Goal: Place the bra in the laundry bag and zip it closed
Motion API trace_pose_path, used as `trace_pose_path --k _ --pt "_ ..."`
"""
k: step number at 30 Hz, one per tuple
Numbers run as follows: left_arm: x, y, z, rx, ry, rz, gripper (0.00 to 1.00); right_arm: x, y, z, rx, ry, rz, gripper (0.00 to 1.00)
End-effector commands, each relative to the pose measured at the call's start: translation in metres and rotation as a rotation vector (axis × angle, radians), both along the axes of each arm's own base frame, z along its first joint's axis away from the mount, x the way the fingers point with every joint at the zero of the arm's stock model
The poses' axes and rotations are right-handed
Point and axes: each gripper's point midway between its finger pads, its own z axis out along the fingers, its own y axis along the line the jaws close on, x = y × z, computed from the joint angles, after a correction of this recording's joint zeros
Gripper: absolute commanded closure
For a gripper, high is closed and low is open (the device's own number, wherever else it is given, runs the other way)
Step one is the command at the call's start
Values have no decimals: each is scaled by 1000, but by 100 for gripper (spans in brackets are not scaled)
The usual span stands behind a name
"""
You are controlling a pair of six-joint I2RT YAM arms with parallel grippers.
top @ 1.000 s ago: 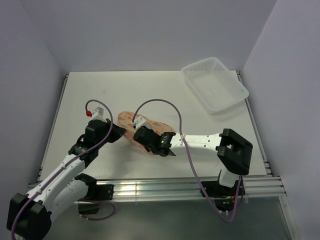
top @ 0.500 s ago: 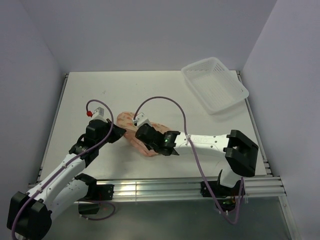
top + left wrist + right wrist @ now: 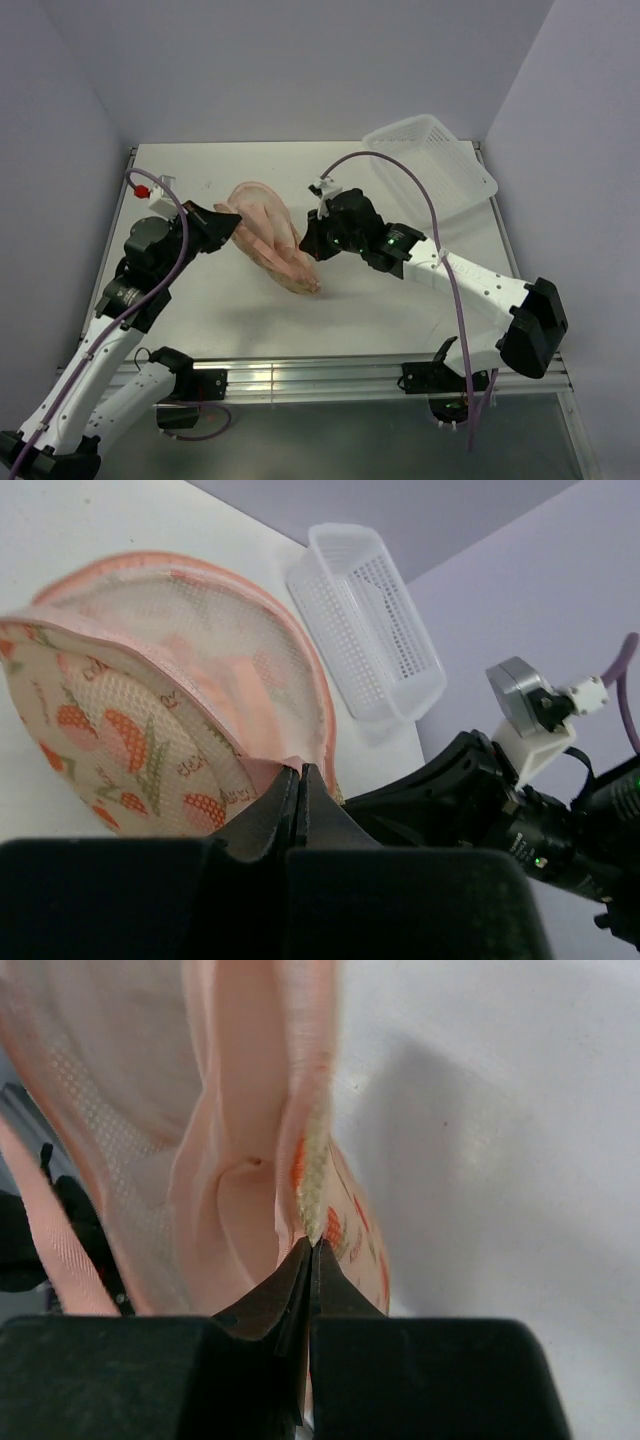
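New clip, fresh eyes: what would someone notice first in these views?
Mid-table, the laundry bag hangs stretched between the left end effector and the right end effector, each shut on an opposite edge of its rim, so the mouth gapes open. Peach fabric of the bra shows inside against the mesh. A white lattice basket sits at the table's far right corner.
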Motion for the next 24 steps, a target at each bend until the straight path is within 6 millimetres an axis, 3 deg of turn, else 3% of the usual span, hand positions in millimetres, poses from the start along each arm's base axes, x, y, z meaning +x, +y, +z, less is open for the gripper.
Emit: trace_pose_path --k 1,2,3,4,5,6,7,9,10,11,13,14,15,16,17,18,20,22,23,24 --pt "-3 -8 10 2 0 -56 100 -12 -2 59 168 -25 61 100" --pt "-5 -10 20 -6 -15 -74 100 -15 -6 73 199 -37 57 100" --pt "-5 -8 33 -7 -36 -66 100 -20 -7 73 229 -5 50 100" --pt "-3 -4 29 14 -33 -46 100 -20 -3 68 248 9 51 100" --pt "1 -1 16 32 -9 -23 100 -19 -3 45 215 56 40 100" --pt "3 -1 -14 49 47 -20 100 -17 -10 10 148 108 6 100" --pt "3 -4 -27 44 68 -34 100 -16 -20 -2 116 123 -16 100" --pt "3 -10 -39 12 72 -61 100 -6 -48 15 119 41 -99 100" --pt "5 -13 -35 5 65 -68 100 -10 -66 45 157 -20 -131 100" --pt "6 -14 -18 -6 33 -73 100 -7 -69 73 203 -63 -142 100" --pt "8 -5 -23 40 51 -31 100 -6 -43 67 235 -24 -81 100" --pt "10 1 -29 57 59 -5 100 -4 -30 44 189 17 -65 100" --pt "10 4 -47 69 92 7 100 6 -18 -6 73 106 -74 100" --pt "8 2 -49 56 91 -17 100 5 -21 -16 33 135 -71 100" --pt "6 0 -59 55 108 -30 100 5 -24 -13 29 104 -71 100" --pt "5 1 -60 53 106 -27 100 12 -39 20 77 13 -130 100" --pt "4 0 -68 53 117 -34 100 13 -45 58 134 -68 -141 100" --pt "4 -3 -79 62 140 -50 100 9 -32 46 81 -34 -99 100" --pt "1 -1 -98 70 168 -46 100 7 -24 32 49 -22 -85 100" --pt "-1 0 -106 61 177 -38 100 5 -14 4 -2 9 -74 100"
